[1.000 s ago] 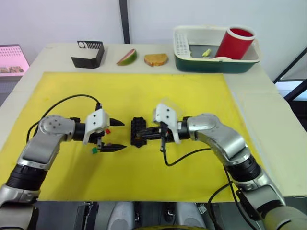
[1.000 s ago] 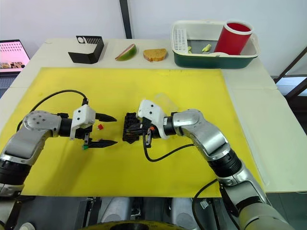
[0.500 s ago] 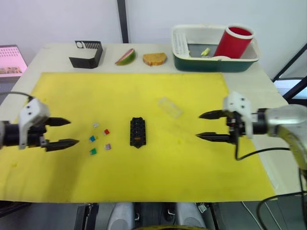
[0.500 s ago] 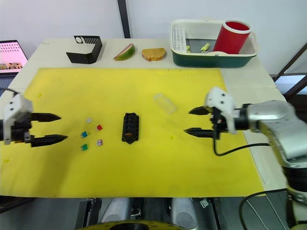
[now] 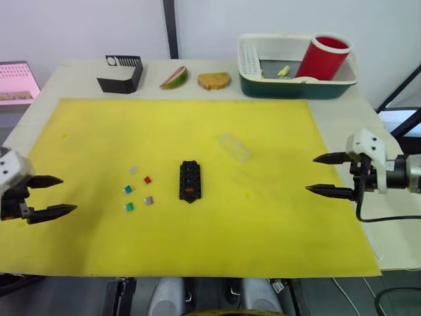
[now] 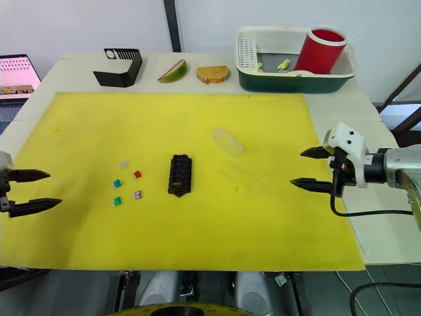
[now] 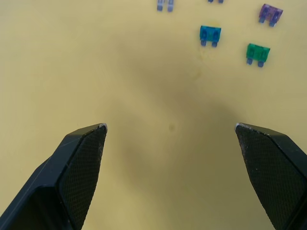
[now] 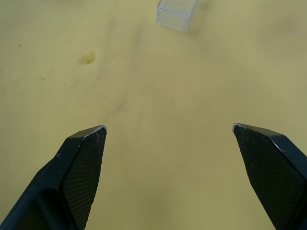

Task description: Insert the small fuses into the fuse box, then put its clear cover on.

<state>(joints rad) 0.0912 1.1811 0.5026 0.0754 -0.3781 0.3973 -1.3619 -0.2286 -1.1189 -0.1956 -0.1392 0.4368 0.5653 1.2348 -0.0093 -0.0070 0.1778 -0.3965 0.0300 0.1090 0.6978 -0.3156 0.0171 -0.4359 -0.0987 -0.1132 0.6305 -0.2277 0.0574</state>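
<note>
Our left gripper (image 5: 52,196) sits at the left edge of the yellow mat (image 5: 197,243), jaws spread wide, nothing in them. Right gripper (image 5: 322,175) is near the mat's right edge, jaws likewise spread and empty. Between them we have wide open mat.

Fuse box (image 5: 190,181) lies mid-mat with an orange fuse (image 5: 190,191) seated in a near-end slot. Loose fuses sit just left of it, apart from each other: pale grey (image 5: 132,170), red (image 5: 147,180), blue (image 5: 127,189), green (image 5: 129,207), purple (image 5: 148,201). Clear cover (image 5: 235,147) lies on the mat, right of and beyond the box, well apart from it.

Along the table's (image 5: 342,138) far edge, off the mat: black slotted stand (image 5: 121,73), two food pieces (image 5: 174,78), and a green-and-white basin (image 5: 296,82) holding a red cup (image 5: 321,58). Nothing stands between our grippers and the fuses.
</note>
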